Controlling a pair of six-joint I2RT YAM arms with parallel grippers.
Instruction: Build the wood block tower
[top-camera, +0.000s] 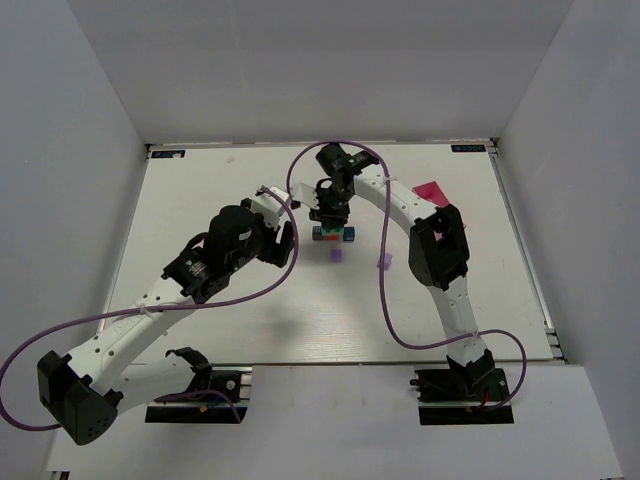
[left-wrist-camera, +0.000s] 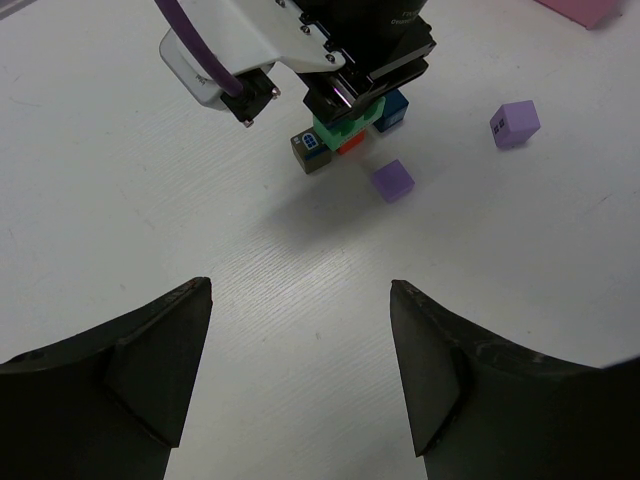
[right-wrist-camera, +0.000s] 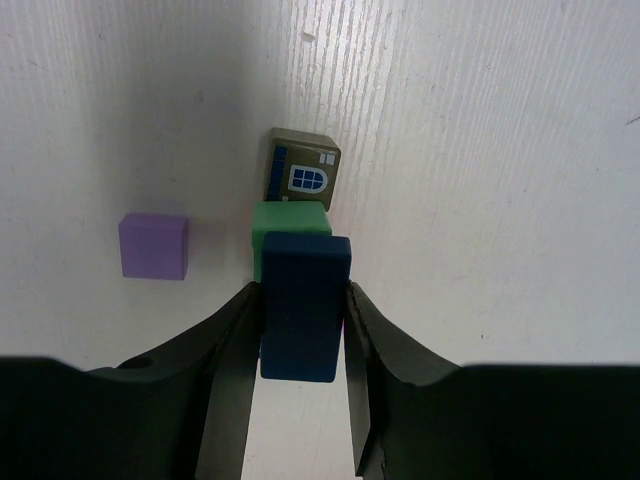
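Note:
The block cluster (top-camera: 332, 234) stands mid-table: an olive block with a blue window (right-wrist-camera: 303, 168), a green block (right-wrist-camera: 290, 217), an orange-red one (left-wrist-camera: 350, 145) and a blue one (left-wrist-camera: 392, 110). My right gripper (right-wrist-camera: 303, 298) is shut on a dark blue block (right-wrist-camera: 303, 305), held directly over the green block; whether they touch is unclear. In the top view the right gripper (top-camera: 330, 212) hangs just above the cluster. My left gripper (left-wrist-camera: 300, 300) is open and empty, over bare table left of the cluster (top-camera: 285, 238).
Two loose purple cubes lie near the cluster, one close (left-wrist-camera: 393, 180) and one farther right (left-wrist-camera: 514, 123). A pink box (top-camera: 428, 190) sits at the back right. White walls enclose the table.

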